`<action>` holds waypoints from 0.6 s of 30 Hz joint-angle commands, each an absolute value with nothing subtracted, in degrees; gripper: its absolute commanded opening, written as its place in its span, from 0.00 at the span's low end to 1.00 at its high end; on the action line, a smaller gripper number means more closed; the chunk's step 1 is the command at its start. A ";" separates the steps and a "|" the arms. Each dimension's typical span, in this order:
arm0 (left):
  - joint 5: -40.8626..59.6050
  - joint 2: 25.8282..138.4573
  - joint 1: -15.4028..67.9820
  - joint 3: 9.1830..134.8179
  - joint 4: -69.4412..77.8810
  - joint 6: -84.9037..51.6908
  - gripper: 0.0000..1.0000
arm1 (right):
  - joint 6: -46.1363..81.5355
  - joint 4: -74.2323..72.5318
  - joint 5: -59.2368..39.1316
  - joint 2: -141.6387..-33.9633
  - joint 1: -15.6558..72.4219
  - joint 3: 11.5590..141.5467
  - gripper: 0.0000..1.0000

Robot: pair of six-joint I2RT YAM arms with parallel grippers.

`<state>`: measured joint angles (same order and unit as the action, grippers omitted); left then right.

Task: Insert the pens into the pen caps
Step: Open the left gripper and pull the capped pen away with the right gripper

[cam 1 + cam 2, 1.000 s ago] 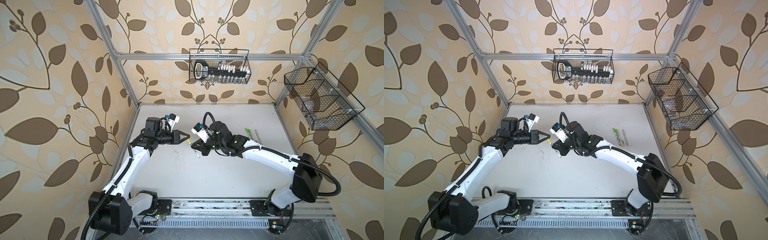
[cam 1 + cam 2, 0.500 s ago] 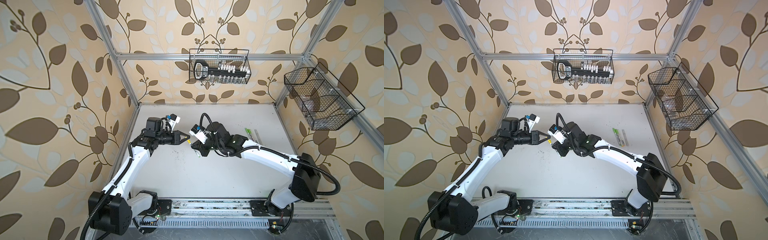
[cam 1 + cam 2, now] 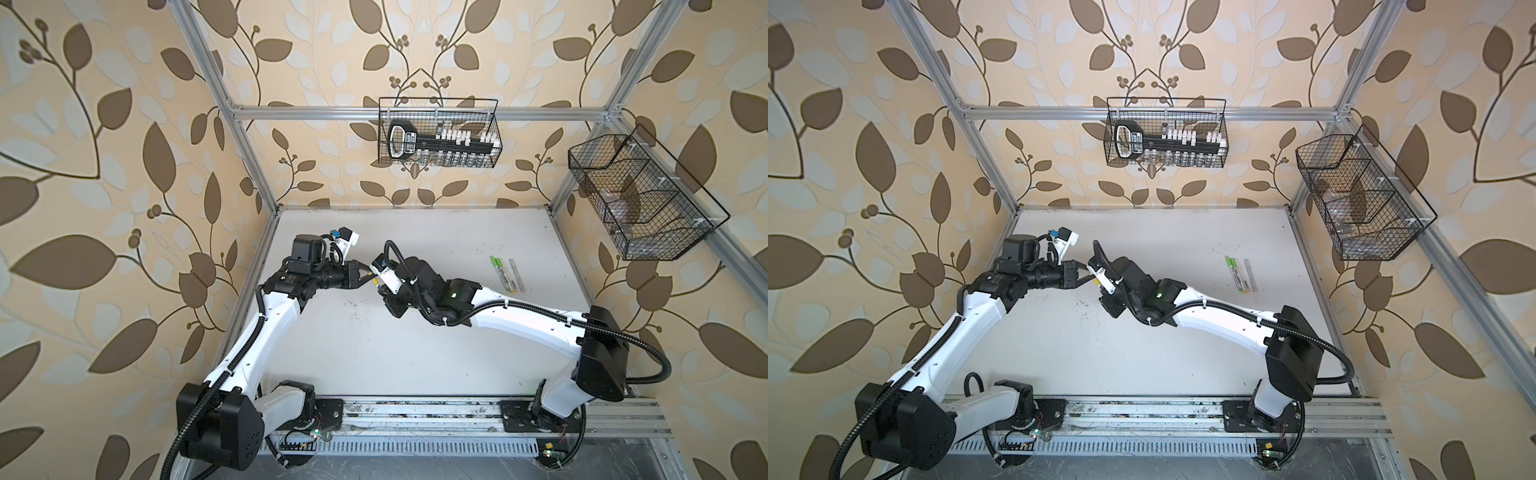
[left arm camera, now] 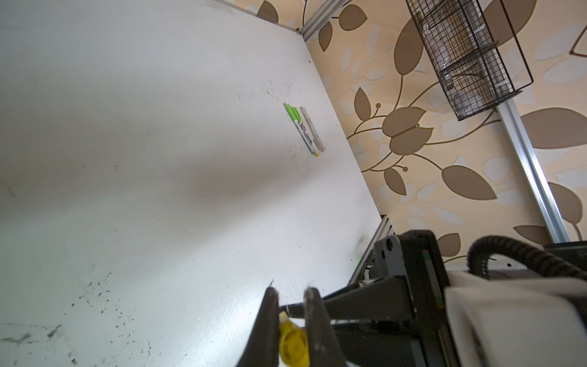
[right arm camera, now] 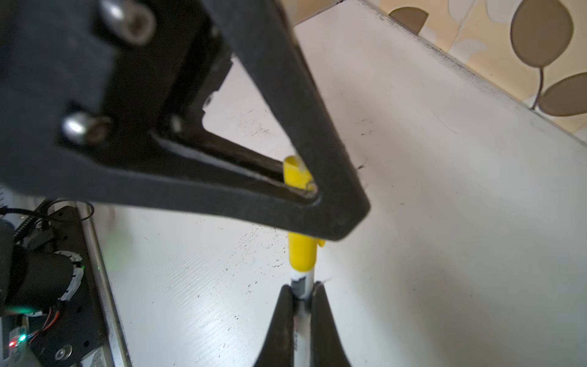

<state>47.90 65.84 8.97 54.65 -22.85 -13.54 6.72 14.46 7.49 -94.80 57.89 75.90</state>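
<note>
The left claw (image 4: 290, 298) is pinched shut on the yellow cap (image 5: 301, 254). The right claw (image 5: 301, 290) is pinched shut on a pen (image 5: 304, 275), close to its front end. Both hang in the air above the surface (image 3: 415, 353), at about 10 o'clock from its middle in both top views.

In the right wrist view, the front of the pen is hidden inside the open end of the cap. So the pen looks partly in. I cannot tell how deep it goes.

To do this step well, I think the pen and the cap must make one straight line. The push should go slowly along that line, never sideways. The left claw must hold tight, because the cap is round and could slip or turn. The right claw grips near the cap, which should help stop the pen from wobbling. Push until the cap will go no further.

The three other pens (image 3: 505, 276) lie side by side with caps on, at about 3 o'clock from the claws. They are well apart and out of the way.
</note>
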 commanded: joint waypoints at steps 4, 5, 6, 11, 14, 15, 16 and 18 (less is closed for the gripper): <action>57.57 64.86 11.95 54.05 -28.18 -14.42 0.00 | 7.43 2.45 9.24 -95.47 58.54 81.26 0.01; 57.56 64.86 11.95 54.14 -28.13 -14.41 0.00 | 7.10 2.82 8.46 -95.13 58.30 81.30 0.01; 57.54 64.95 11.96 54.18 -28.12 -14.47 0.00 | 6.91 3.29 7.57 -94.85 57.93 81.30 0.01; 57.08 64.41 11.95 54.65 -28.35 -14.51 0.10 | 7.50 5.33 -2.63 -94.09 54.60 80.73 0.01; 54.62 63.01 11.61 54.88 -28.96 -14.26 0.26 | 7.70 7.09 -7.68 -94.05 52.56 80.10 0.01; 54.34 62.57 11.39 54.91 -28.84 -14.40 0.31 | 7.68 7.88 -8.86 -93.96 52.11 79.87 0.02; 54.08 62.20 11.19 54.84 -28.64 -14.48 0.36 | 7.65 8.55 -10.02 -93.85 51.65 79.65 0.01; 53.37 61.47 10.67 54.74 -28.11 -14.92 0.44 | 7.43 9.94 -11.05 -93.67 50.93 79.22 0.02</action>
<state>49.04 63.90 10.15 54.61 -25.36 -14.50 7.51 13.06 -6.92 -95.22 52.12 76.88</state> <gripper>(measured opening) 0.416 0.062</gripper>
